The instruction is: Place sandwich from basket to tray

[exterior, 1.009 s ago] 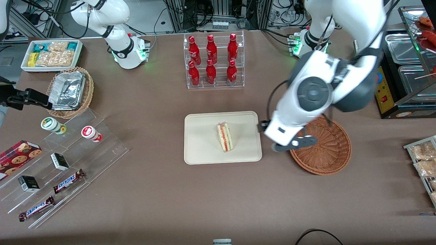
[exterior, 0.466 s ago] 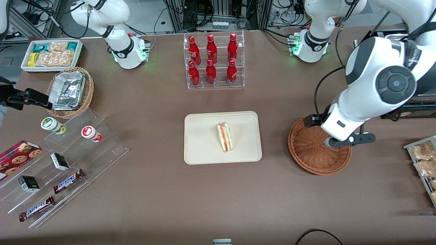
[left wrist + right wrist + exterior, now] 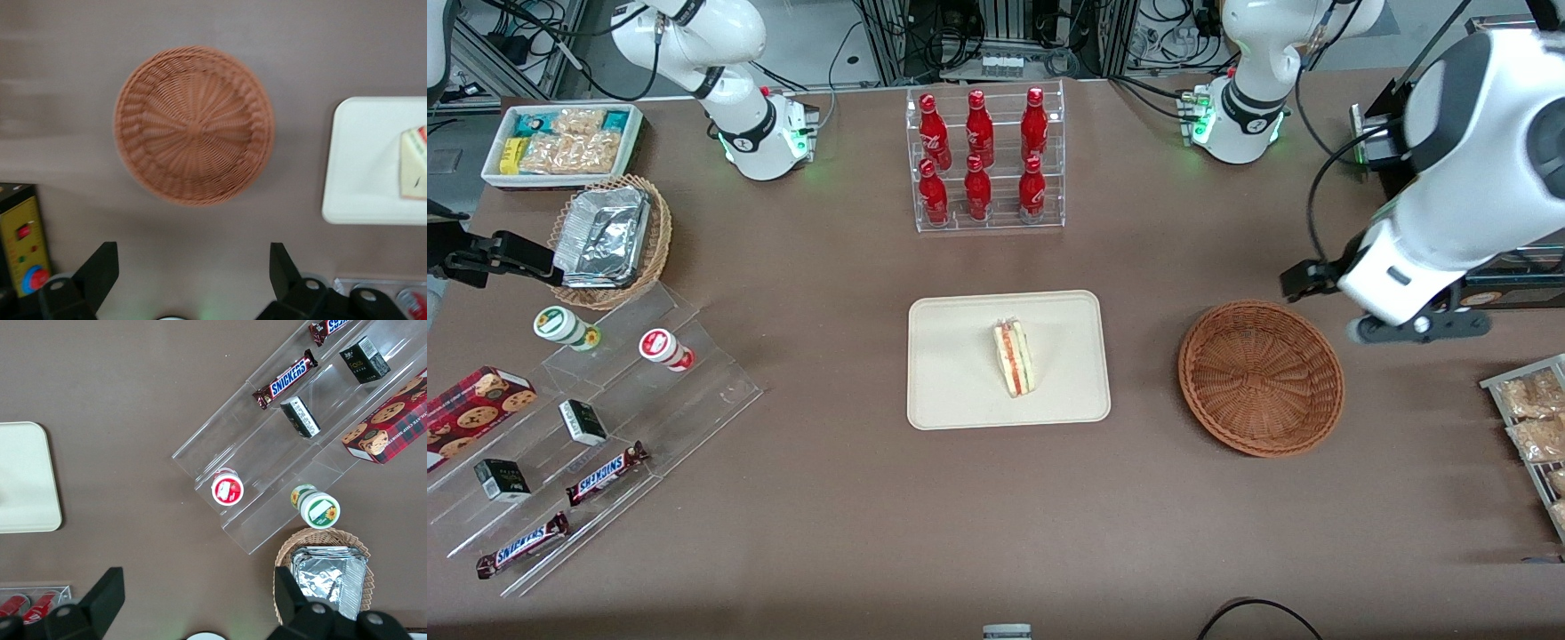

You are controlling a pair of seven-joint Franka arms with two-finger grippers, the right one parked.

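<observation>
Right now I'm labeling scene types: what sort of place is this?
Likely a lab mock-up of a snack shop: a rack of red bottles, chocolate bars on clear steps, cabling at the table's edge. The gripper hangs open above the table beside the basket.

A robotics lab set up as a mock snack counter.

Two white robot arm bases (image 3: pixel 760 142) are bolted at the edge of a brown-covered table (image 3: pixel 854 498), with cables and aluminium framing (image 3: pixel 1005 36) seen past it. Shop goods are laid out as on a counter: red bottles in a clear acrylic rack (image 3: pixel 984 160), chocolate bars (image 3: pixel 605 473) and a cookie box (image 3: pixel 476 404) on clear stepped shelves, a white bin of snack packets (image 3: pixel 560 142), and foil trays in a tan basket (image 3: pixel 609 240). The left arm's gripper (image 3: pixel 193 280) is held high above the table with its fingers spread apart.
</observation>
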